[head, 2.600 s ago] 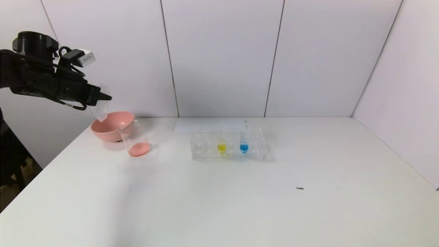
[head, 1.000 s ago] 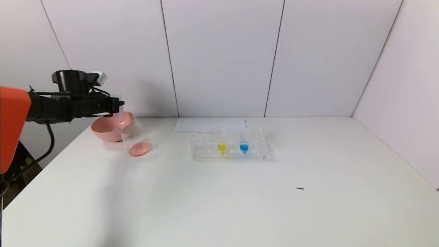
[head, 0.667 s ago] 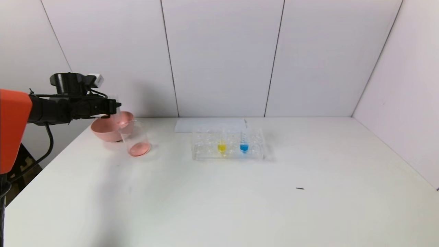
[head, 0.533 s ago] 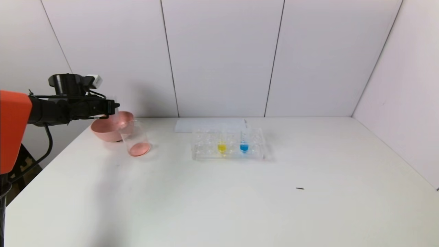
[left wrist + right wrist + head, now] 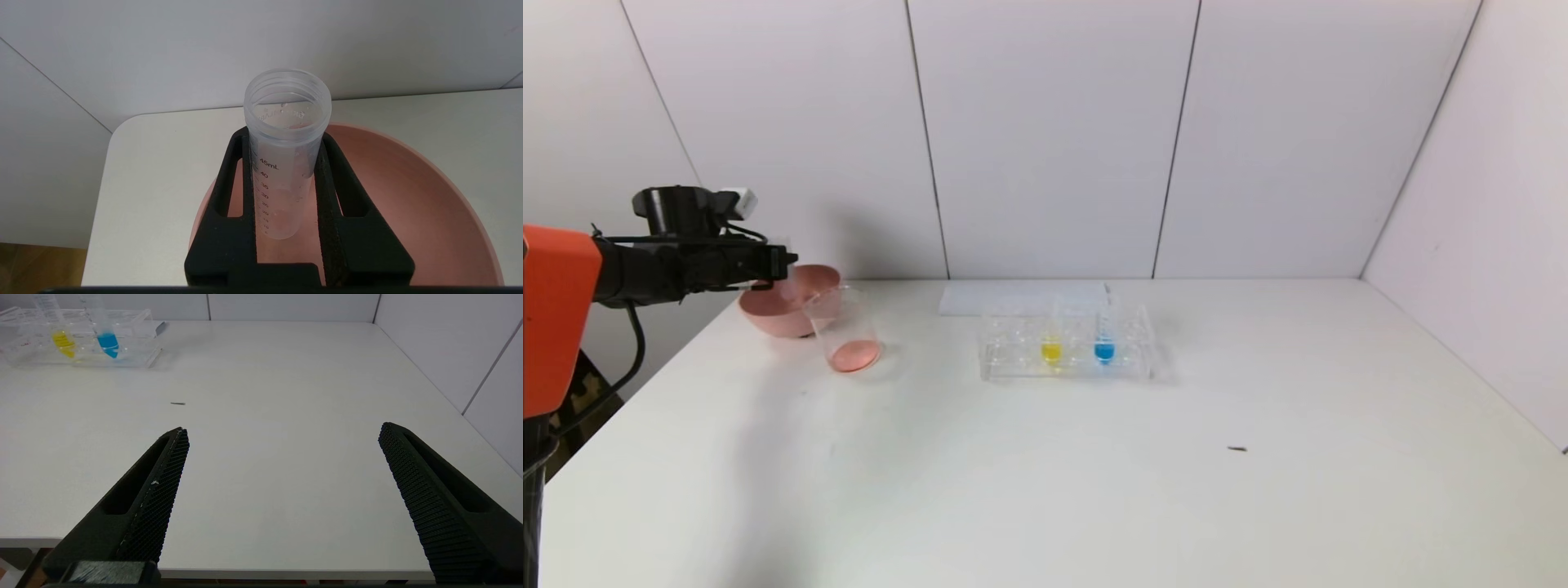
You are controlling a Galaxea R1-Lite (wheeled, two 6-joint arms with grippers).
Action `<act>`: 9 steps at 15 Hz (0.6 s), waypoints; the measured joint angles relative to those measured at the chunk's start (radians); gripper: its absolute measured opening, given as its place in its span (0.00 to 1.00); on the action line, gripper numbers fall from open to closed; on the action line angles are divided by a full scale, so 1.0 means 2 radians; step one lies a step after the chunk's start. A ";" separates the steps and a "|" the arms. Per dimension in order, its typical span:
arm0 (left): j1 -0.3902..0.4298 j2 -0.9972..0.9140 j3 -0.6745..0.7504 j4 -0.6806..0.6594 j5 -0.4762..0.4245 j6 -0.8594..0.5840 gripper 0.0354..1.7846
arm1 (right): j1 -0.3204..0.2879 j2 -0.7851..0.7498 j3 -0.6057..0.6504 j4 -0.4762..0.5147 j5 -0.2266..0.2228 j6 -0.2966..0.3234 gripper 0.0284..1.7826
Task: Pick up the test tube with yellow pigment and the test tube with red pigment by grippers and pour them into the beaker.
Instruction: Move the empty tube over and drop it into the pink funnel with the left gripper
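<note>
Left pincer [image 5: 286,192], far left over the pink bowl [image 5: 408,196]: jaws clamped on the red tube [image 5: 286,163], which is upright, mouth up, and looks emptied, only droplets clinging inside. Beaker [image 5: 843,328], just right of and nearer than the bowl: standing on the worktop [image 5: 1045,457] with a pool of orange-red liquid in its bottom, so the red pour reads as done. Yellow tube [image 5: 1051,339]: upright in the clear rack [image 5: 1066,347] at mid-worktop, just left of the blue tube [image 5: 1104,336], well right of the beaker, untouched. Right pincer [image 5: 282,498]: jaws wide apart, holding nothing, parked low at the near edge of the worktop, out of the head view. Step in hand, as judged: disposal of the spent red tube, the bowl being the likely drop place since the tube hangs directly above it. Next move calls for parting the jaws right here, letting the tube drop into the bowl. After that, the yellow tube needs a grip on its upper part, clear of the blue neighbour, a straight lift out of the rack, a carry left to the beaker, and a tilt over its rim. Which arm takes it cannot be told.
</note>
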 joint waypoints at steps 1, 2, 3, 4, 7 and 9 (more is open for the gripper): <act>0.000 0.000 0.000 0.000 0.000 0.000 0.23 | 0.000 0.000 0.000 0.000 0.000 0.000 0.95; 0.001 0.001 0.000 0.000 0.000 0.000 0.23 | 0.000 0.000 0.000 0.000 0.000 0.000 0.95; 0.001 0.001 0.000 -0.001 0.000 0.000 0.24 | 0.000 0.000 0.000 0.000 0.000 0.000 0.95; 0.002 0.001 0.000 -0.001 0.000 0.000 0.26 | 0.000 0.000 0.000 0.000 0.000 0.000 0.95; 0.001 0.001 -0.002 -0.002 -0.001 0.000 0.42 | 0.000 0.000 0.000 0.000 0.000 0.000 0.95; 0.002 0.001 -0.002 -0.002 -0.001 0.000 0.61 | 0.000 0.000 0.000 0.000 0.000 0.000 0.95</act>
